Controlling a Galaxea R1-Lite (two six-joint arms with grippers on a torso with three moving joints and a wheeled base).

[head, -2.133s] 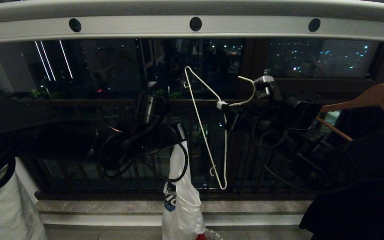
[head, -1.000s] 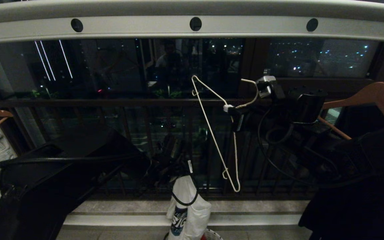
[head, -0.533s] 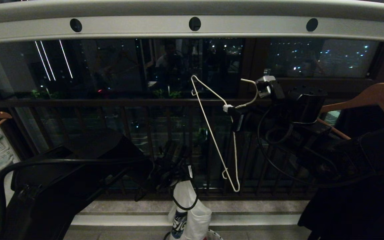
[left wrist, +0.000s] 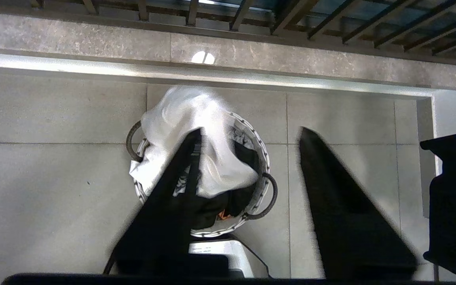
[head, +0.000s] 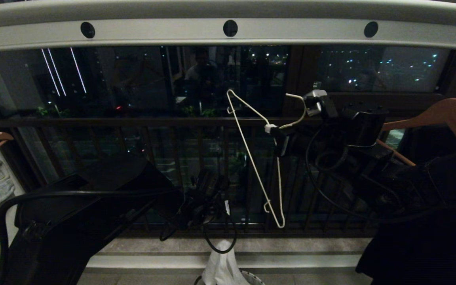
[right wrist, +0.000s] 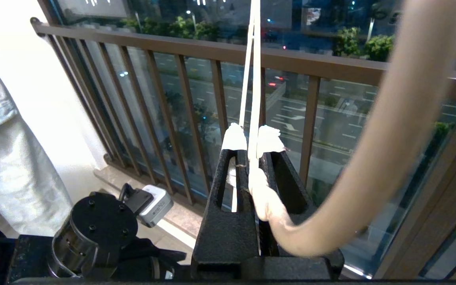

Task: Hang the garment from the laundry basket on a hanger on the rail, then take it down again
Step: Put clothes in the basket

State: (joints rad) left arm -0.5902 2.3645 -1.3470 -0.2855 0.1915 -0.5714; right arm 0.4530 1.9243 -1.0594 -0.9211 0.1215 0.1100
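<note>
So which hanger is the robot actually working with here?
Below the pale rail, right of centre, the right pincer grips the white wire hanger at its twisted neck, tilted sideways. Unlike the thick brown wooden hanger further right, it is thin, bare wire.

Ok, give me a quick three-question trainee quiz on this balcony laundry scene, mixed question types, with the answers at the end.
1. True or false: the left gripper holds the garment.
2. What does the right gripper grip? A) wooden hanger B) hanger C) rail
3. Fill in: the garment lies on the laundry ______.

Key: 1 false, its fingers stand open above it; 2 B, at the neck; 3 basket.
</note>
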